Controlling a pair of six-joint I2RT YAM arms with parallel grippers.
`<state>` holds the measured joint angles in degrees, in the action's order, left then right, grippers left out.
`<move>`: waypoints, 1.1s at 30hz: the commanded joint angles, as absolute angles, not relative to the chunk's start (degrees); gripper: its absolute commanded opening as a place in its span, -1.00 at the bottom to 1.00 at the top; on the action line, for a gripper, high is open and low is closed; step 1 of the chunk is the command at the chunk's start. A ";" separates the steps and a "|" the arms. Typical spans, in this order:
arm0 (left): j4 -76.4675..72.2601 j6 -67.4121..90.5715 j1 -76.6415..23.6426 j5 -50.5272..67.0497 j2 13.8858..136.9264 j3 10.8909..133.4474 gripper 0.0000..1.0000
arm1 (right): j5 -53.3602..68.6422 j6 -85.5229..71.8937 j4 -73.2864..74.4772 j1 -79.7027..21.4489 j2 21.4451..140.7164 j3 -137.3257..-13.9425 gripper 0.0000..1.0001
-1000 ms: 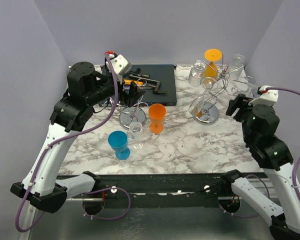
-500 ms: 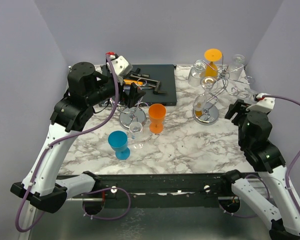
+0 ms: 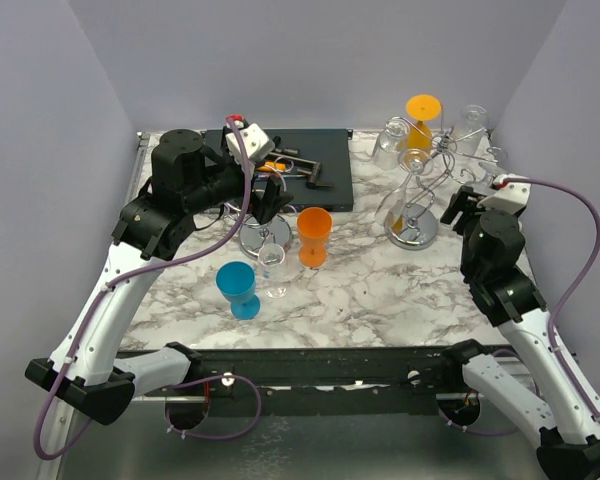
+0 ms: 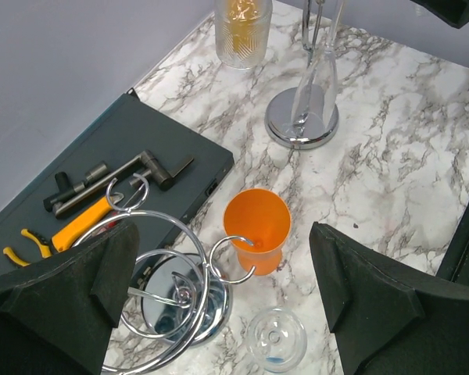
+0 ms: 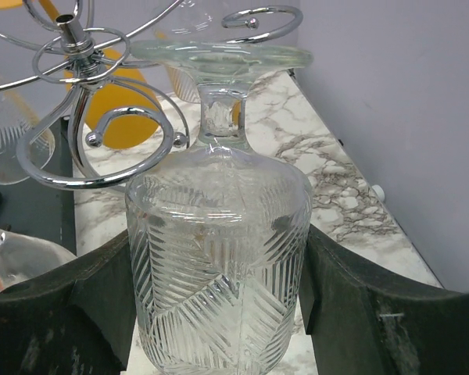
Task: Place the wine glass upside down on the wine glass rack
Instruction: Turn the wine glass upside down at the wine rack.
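The clear ribbed wine glass (image 5: 219,258) stands upright but inverted, foot up and bowl down, clamped between the right gripper's (image 5: 219,301) fingers. Its foot is level with the curled hooks of the chrome wire rack (image 3: 412,232), where other glasses hang. The left gripper (image 4: 223,305) is spread wide above an orange plastic cup (image 4: 255,228).

— Can you see the rim of that wine glass (image 5: 219,266)?
— No, the bottom edge of the right wrist view cuts it off.
— And from above?
— Too small and clear to make out beside the right gripper (image 3: 467,205).
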<state>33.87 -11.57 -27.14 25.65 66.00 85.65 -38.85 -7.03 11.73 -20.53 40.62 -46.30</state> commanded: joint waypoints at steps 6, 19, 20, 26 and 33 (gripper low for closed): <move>34.02 -12.76 -27.25 29.17 64.13 84.65 0.97 | -37.61 -8.54 2.70 -15.85 40.10 -43.44 -0.99; 33.97 -13.54 -27.25 29.79 63.54 82.40 0.97 | -31.40 -2.19 -14.79 -15.23 35.29 -33.31 -0.99; 33.99 -13.66 -27.19 29.92 63.59 82.28 0.97 | -31.14 -1.75 -15.74 -15.21 35.16 -32.79 -0.99; 34.01 -14.89 -27.24 30.44 63.34 80.88 0.97 | -29.56 1.48 -24.76 -14.54 34.42 -27.91 -0.99; 33.99 -18.19 -27.25 31.86 62.08 78.41 0.98 | -27.06 2.14 -34.08 -11.74 37.25 -24.98 -0.99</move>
<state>33.93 -15.40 -27.14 29.32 64.05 79.77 -30.15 1.15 -22.44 -13.54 36.36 -25.21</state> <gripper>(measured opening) 0.986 0.714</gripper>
